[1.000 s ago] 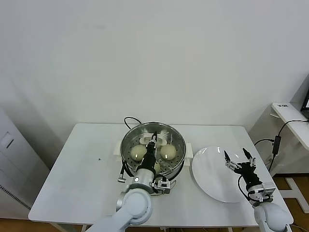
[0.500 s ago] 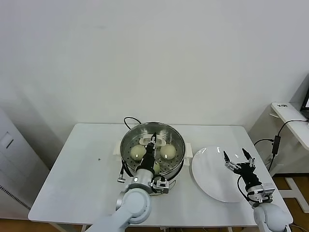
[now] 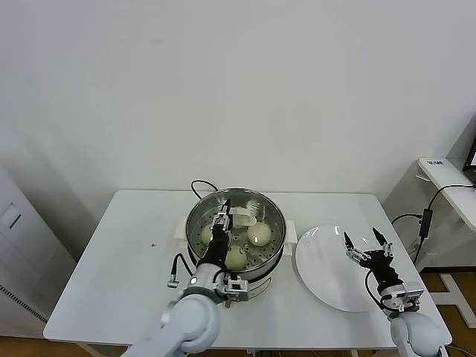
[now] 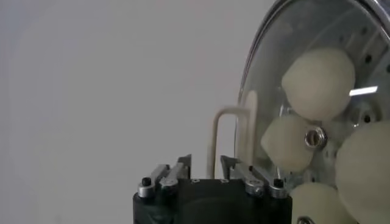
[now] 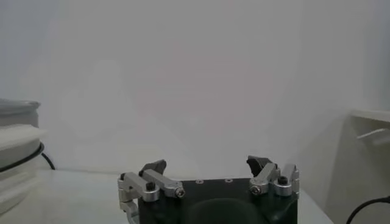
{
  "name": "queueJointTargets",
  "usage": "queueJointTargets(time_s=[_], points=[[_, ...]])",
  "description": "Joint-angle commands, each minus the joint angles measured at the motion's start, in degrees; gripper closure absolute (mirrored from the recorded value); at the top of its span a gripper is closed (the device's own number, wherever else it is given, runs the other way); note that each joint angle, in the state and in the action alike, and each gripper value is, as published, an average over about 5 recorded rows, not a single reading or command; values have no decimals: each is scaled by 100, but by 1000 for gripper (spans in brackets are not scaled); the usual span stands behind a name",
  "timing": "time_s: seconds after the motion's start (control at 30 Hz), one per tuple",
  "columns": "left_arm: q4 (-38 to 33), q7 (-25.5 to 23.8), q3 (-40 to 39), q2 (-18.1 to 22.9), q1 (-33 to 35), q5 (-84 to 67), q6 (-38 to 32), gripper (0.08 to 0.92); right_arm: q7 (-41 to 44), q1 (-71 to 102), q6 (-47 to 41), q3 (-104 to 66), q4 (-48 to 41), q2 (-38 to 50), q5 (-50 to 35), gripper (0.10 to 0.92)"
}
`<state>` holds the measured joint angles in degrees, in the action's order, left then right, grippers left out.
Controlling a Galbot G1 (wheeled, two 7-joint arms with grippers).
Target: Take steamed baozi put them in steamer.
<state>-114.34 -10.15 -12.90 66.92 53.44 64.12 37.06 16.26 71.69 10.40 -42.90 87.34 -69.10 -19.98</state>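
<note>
A large round shiny stainless-steel steamer (image 3: 236, 223) with a perforated inner tray is seen on a white rectangular table (image 3: 134, 260), standing on a white base with a black cord (image 3: 199, 186) looping out behind it. Small round cream-white steamed baozi (image 3: 258, 234) are seen lying on the tray inside the steamer; three are counted in the head view, and four pale rounded shapes are shown close together in the left wrist view (image 4: 318, 82). None of them is held.

The left gripper (image 3: 221, 221) is reached over the near rim of the steamer and is held above the buns on the steamer's left half. Its fingers (image 4: 183, 167) are seen parted, with a cream handle between them.

A round white plate (image 3: 327, 275) is set on the table just to the right of the steamer, not touching it. The right gripper (image 3: 366, 239) is held above the far right part of that plate, well apart from the steamer. Its fingers (image 5: 152, 169) are spread wide and nothing is gripped.

A white side table (image 3: 450, 186) with a black cable is seen beyond the plate, further from the steamer.
</note>
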Motion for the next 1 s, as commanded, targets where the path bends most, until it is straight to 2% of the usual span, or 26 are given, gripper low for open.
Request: queueJointTargets(time_s=[0.03, 0.13, 0.27, 0.4, 0.6, 0.8, 1.0], points=[[-1758, -842, 1143, -648, 362, -3915, -1110, 408, 33, -35, -48, 15, -4, 26, -53, 203], [-1758, -687, 1807, -630, 263, -5643, -1294, 321, 17, -52, -161, 30, 23, 28, -181, 203], [-1704, 85, 3013, -463, 278, -8242, -1212, 218, -178, -67, -276, 67, 50, 54, -261, 203], [-1301, 491, 4237, -388, 488, -9526, -1171, 181, -464, -68, -408, 87, 128, 136, -152, 203], [-397, 806, 5033, -310, 949, -9475, -1441, 177, -397, -115, -435, 80, 130, 176, -214, 203], [426, 682, 5099, -326, 1516, -9069, -1858, 177, -277, -122, -580, 16, 241, 108, -19, 203], [892, 652, 4928, -398, 1701, -8967, -2066, 177, -473, -63, -703, 90, 333, 102, 21, 203]])
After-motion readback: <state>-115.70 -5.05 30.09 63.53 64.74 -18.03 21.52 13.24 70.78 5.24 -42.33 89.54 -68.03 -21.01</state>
